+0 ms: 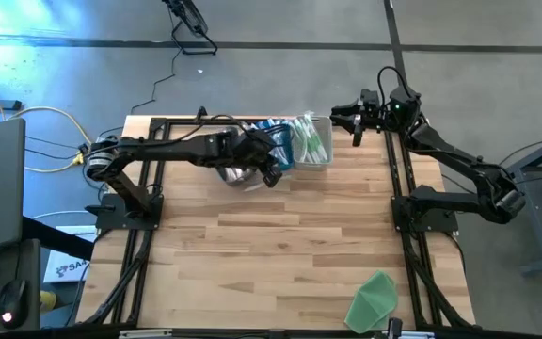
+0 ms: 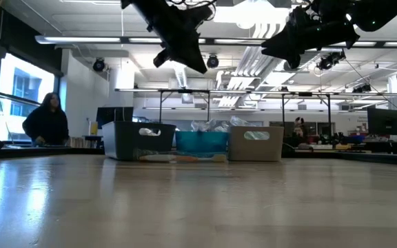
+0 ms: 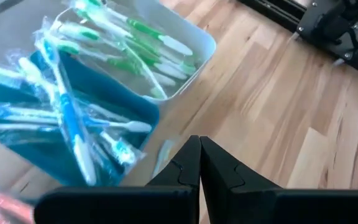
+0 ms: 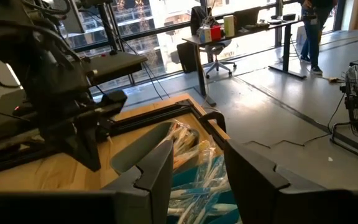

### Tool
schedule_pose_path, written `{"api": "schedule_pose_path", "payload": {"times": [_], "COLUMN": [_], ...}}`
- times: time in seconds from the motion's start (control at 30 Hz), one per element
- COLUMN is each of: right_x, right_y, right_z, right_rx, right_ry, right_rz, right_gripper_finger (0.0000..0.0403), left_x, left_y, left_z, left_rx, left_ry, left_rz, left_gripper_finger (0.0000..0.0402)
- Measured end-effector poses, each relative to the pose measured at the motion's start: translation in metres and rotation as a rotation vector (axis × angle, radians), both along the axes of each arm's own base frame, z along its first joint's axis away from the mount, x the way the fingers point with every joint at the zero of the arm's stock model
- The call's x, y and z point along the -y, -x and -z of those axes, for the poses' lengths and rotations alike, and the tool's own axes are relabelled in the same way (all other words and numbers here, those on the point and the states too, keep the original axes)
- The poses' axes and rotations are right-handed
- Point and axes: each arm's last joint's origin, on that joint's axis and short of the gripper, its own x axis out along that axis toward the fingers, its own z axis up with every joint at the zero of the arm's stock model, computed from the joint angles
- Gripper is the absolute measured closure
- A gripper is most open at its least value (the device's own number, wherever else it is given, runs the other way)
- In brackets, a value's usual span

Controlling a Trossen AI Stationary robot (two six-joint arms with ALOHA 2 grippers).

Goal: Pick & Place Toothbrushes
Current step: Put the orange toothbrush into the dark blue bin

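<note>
Left gripper: the left gripper point(image 3: 199, 163) is clenched, its fingers pressed tip to tip with nothing between them. In the high view it hangs at the 7 o'clock corner of the bins, above the table point(image 1: 280, 245).

Right gripper: the right gripper point(image 4: 196, 163) is raised off the table's far right edge, at 3 o'clock from the bins, fingers parted and empty.

Toothbrushes: green ones point(image 3: 143, 46) fill the white bin point(image 3: 199, 55); blue ones point(image 3: 67, 112) fill the teal bin point(image 3: 55, 158). The low view shows three bins in a row, the dark bin point(image 2: 131, 140) on the left.

Sorting: loose brushes still lie on the bare wood in front of the bins, so the work is not finished.

Risk, spill: the blue brushes are heaped above the teal rim, some overhanging; a low pass by the left arm could sweep them out.

Risk, clash: both arms crowd the same far edge; a reach by the right one towards the bins could meet the left wrist.

Hidden: the left arm covers the dark bin from above, so its contents cannot be told. A pink blur at the left wrist view's corner cannot be named.

Elsewhere: a green sheet point(image 1: 374, 299) lies at the table's near right; a person point(image 2: 47, 120) is in the room beyond.
</note>
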Motion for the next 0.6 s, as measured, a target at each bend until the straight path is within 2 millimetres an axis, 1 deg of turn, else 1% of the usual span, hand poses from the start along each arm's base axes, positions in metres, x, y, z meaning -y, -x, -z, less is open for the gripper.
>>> {"api": "schedule_pose_path", "payload": {"times": [0.2,0.3,0.43,0.6], "right_x": [0.000,0.000,0.000,0.000], "right_y": [0.000,0.000,0.000,0.000], "right_z": [0.000,0.000,0.000,0.000], "right_rx": [-0.004,-0.006,-0.007,-0.006], "right_ry": [0.014,0.023,0.024,0.024], "right_rz": [-0.001,-0.002,-0.002,-0.002], "right_gripper_finger": [0.0267,0.0267,0.0267,0.0267], "left_x": [0.001,0.002,0.005,0.010], "left_y": [0.007,0.015,0.031,0.059], "left_z": [-0.008,-0.017,-0.037,-0.067], "left_rx": [-0.007,0.015,0.059,0.151], "left_ry": [-0.033,-0.045,-0.060,-0.074], "left_rz": [0.018,0.021,0.021,0.017], "left_gripper_finger": [0.0401,0.0401,0.0401,0.0401]}}
